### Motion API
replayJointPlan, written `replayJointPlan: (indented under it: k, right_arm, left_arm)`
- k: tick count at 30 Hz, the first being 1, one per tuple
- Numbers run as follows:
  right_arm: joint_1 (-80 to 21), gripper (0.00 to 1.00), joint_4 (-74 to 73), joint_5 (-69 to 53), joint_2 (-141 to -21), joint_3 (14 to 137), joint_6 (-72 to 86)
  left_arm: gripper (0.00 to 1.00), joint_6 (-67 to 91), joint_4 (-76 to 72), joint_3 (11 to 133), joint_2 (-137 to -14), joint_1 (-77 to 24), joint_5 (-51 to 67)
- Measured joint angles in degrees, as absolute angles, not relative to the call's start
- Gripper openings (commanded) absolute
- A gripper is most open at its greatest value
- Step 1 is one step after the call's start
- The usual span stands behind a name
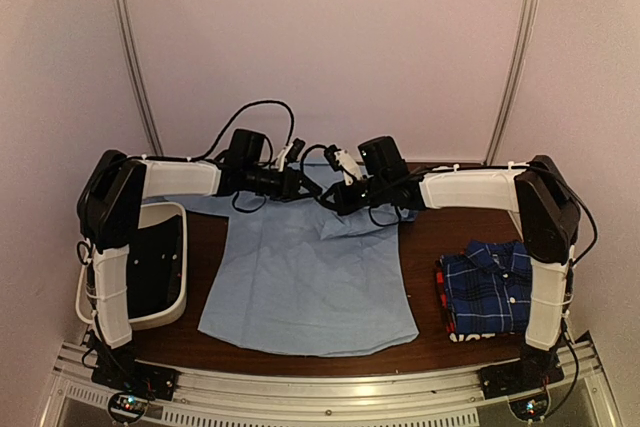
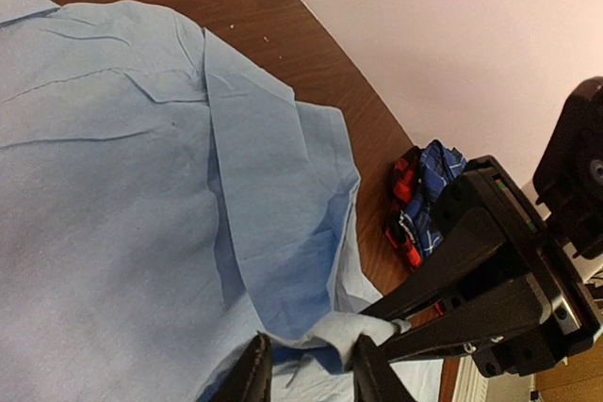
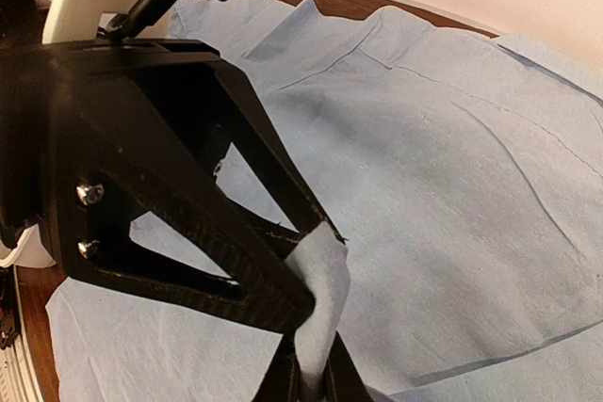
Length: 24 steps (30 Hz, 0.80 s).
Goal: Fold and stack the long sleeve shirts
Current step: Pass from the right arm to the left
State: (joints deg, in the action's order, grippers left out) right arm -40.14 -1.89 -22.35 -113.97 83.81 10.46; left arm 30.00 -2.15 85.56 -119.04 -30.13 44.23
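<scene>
The dark worktop (image 1: pixel 425 237) carries a light blue shirt (image 1: pixel 300 277), spread flat from beneath both pincers toward the arm bases. A white bin (image 1: pixel 160 319) stands well apart on the outer side of the left pincer (image 2: pixel 311 376). Well out to the other side of the right pincer (image 3: pixel 311 378), a folded plaid shirt (image 1: pixel 490 287) rests on a red one (image 1: pixel 443 299). The right pincer is pressed together on a raised fold of the blue cloth. The left pincer, just beside it, has cloth between its part-spread fingertips; whether it grips cannot be told. With the two so close, their fingers could knock together. The left could also nip only a thin edge that slips free on lifting, so the fold lands crooked. An uneven pull could drag the whole shirt askew.
</scene>
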Motion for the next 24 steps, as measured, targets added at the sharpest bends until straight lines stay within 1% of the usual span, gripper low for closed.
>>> replayJointPlan:
  k: [6,9,10,14,17,18,19,22,24]
  right_arm:
    - [-40.1,0.09,-1.9,-22.3,-114.0,83.8,10.5]
    - [-40.1,0.09,-1.9,-22.3,-114.0,83.8,10.5]
    - [-40.1,0.09,-1.9,-22.3,-114.0,83.8,10.5]
    - [-40.1,0.09,-1.9,-22.3,-114.1,83.8,10.5]
    - [-40.1,0.11,-1.9,-22.3,-114.1,83.8,10.5]
    - [-40.1,0.13,-1.9,-22.3,-114.1,83.8,10.5]
    - [-40.1,0.17,-1.9,-22.3,-114.1,83.8,10.5]
    - [-40.1,0.34,-1.9,-22.0,-114.1,83.8,10.6]
    - [-40.1,0.42,-2.0,-21.5,-114.1,83.8,10.8]
  left_arm:
    - [0.14,30.6,-2.5,86.0,-119.0,-30.4,45.0]
    - [0.02,30.7,-2.6,86.0,-119.0,-30.5,45.2]
    - [0.0,30.9,-2.6,86.0,-119.0,-30.5,45.2]
    - [0.0,31.2,-2.5,86.1,-119.0,-30.5,45.2]
    - [0.0,31.3,-2.5,86.1,-119.0,-30.5,45.2]
    - [0.0,31.4,-2.4,86.1,-119.0,-30.5,45.1]
    - [0.0,31.6,-2.3,86.1,-119.0,-30.5,44.9]
    - [0.0,32.1,-2.3,86.2,-119.0,-30.5,43.7]
    - [0.0,32.5,-1.9,86.1,-118.9,-30.6,42.1]
